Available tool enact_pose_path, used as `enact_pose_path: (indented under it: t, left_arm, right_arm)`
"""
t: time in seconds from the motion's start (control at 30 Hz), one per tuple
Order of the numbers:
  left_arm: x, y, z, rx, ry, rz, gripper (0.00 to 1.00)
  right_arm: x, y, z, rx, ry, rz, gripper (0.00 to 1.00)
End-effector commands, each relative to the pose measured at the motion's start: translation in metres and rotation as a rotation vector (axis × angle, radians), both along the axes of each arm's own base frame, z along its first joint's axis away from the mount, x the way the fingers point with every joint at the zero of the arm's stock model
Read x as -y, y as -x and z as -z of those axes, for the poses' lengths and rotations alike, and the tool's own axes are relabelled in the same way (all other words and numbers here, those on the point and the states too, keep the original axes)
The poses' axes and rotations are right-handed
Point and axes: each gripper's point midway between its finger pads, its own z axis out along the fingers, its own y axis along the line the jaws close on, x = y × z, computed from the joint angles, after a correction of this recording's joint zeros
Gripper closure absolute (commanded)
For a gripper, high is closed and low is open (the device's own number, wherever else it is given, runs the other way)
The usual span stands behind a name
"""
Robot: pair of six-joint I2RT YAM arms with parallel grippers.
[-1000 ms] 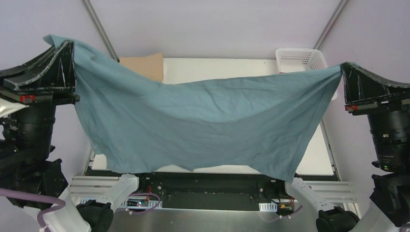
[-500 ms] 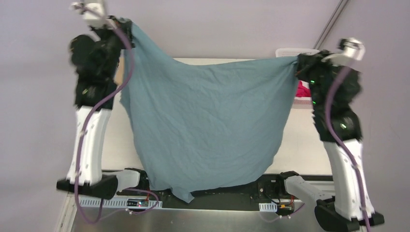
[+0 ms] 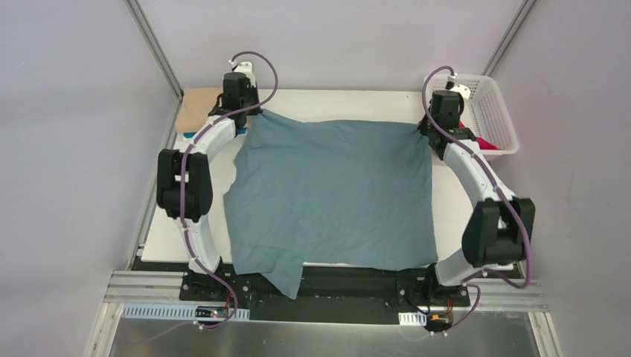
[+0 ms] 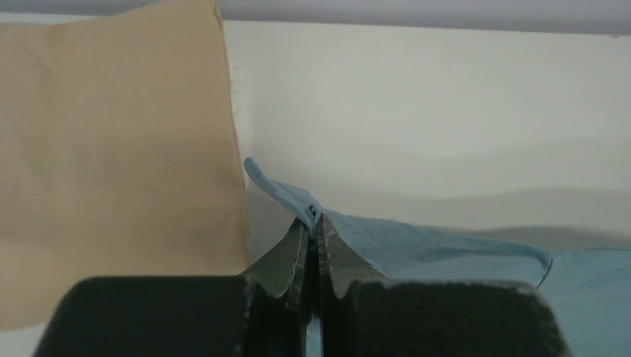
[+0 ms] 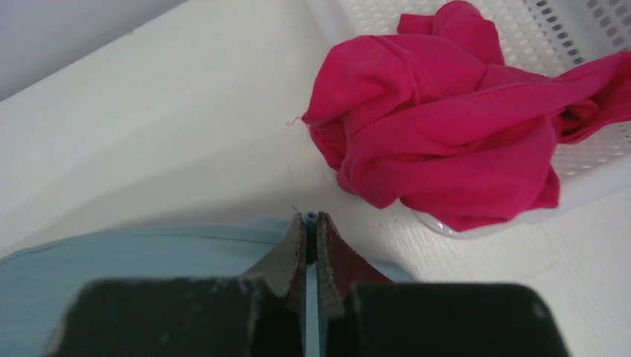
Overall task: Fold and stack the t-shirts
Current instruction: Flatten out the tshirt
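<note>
The left gripper [image 4: 312, 222] is clamped tight on a small pinch of the dusty teal-blue cotton t-shirt [image 3: 335, 193], its jaws pressed together with a tongue of cloth poking out past the tips. It holds the shirt's far left corner, low over the white tabletop [image 3: 335, 100]. Just to the left of that corner lies a flat, folded tan cloth t-shirt [image 4: 111, 149], its edge close beside the pinched fabric.

The right gripper [image 5: 311, 218] is likewise closed on the teal shirt's far right corner (only a thin rim of cloth shows between its jaws). Just beyond and to the right of it, a crumpled magenta-red t-shirt [image 5: 446, 126] spills out of a white plastic lattice basket [image 5: 521, 22] onto the table; the basket sits at the far right corner of the surface.

Between the two grippers the teal shirt is spread open across the middle of the table, mostly flat with light wrinkles. Its left side is uneven, and its near left part hangs over the table's near edge.
</note>
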Motion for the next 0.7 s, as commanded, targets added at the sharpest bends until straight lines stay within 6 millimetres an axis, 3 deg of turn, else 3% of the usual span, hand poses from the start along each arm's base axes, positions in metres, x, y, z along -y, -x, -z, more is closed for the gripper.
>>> enact_pose_path:
  t: [0.0,0.2,0.67]
  left_arm:
    - [0.006,-0.051,-0.033,0.177,0.033,0.002,1.00]
    - [0.016,-0.088,0.004,0.148,0.044,0.021,1.00]
    - [0.029,-0.143,0.019,0.236,0.043,0.065,1.00]
  right_arm:
    - [0.004,-0.051,-0.004,0.081,-0.080,0.002,1.00]
    - [0.003,-0.091,0.023,0.046,-0.045,-0.042,1.00]
    - [0.027,-0.137,0.058,0.013,0.065,0.041,1.00]
